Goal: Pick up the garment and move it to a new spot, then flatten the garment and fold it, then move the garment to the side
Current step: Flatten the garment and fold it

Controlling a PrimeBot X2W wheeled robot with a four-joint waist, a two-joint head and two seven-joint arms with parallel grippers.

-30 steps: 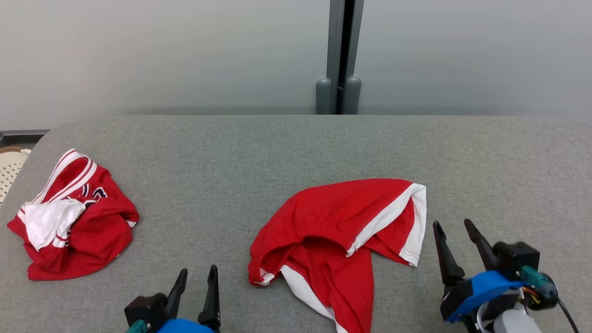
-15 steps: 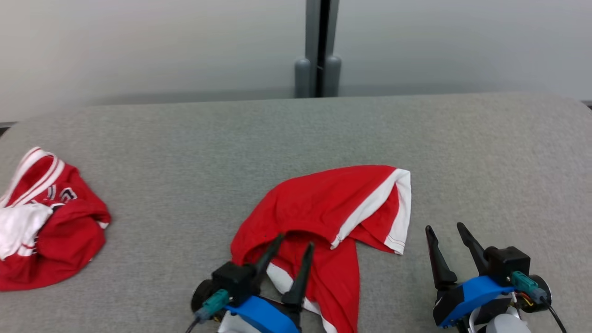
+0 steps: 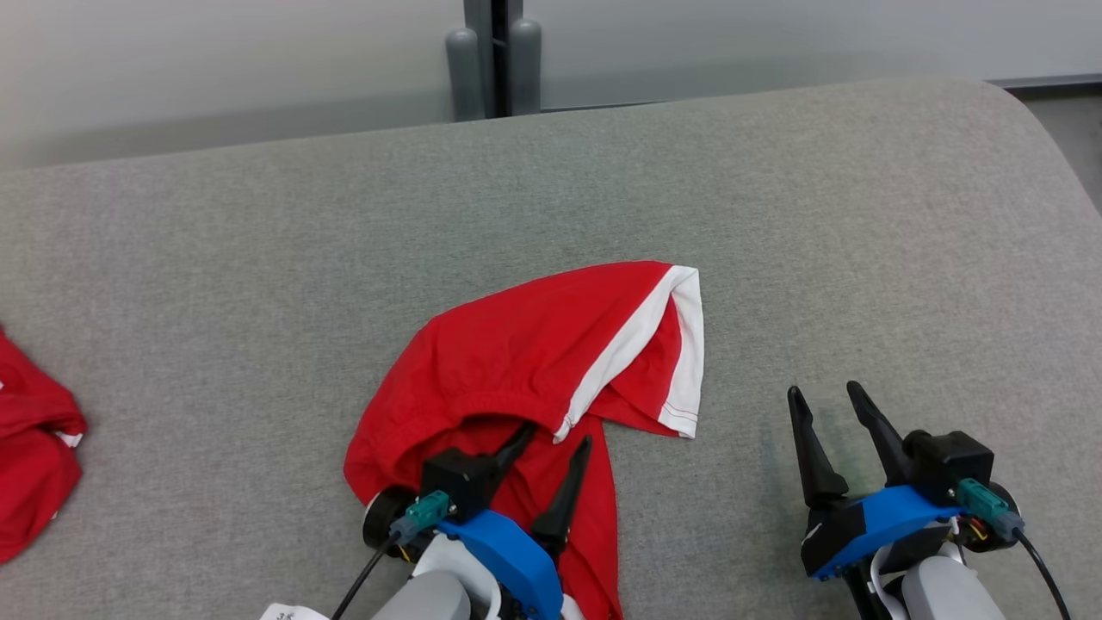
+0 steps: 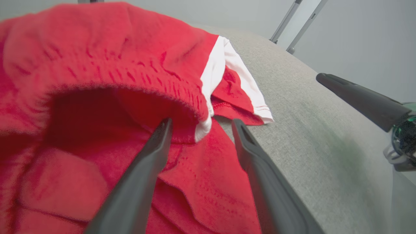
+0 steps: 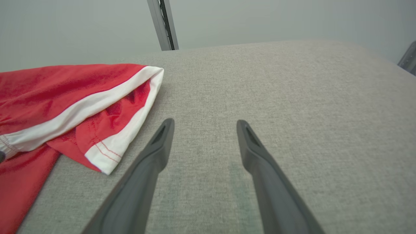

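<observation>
Garment (image 3: 516, 362), red with white trim, crumpled on grey surface (image 3: 818, 215)

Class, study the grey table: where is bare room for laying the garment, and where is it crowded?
Free: the table's far strip behind the garment; its right end beyond the right gripper; the gap left of the garment, before the second garment. Crowded: near edge, around the left gripper.

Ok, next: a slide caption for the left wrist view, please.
Open left gripper at the gathered opening of a crumpled red fabric garment with white trim, on a grey cloth-covered table.
</observation>
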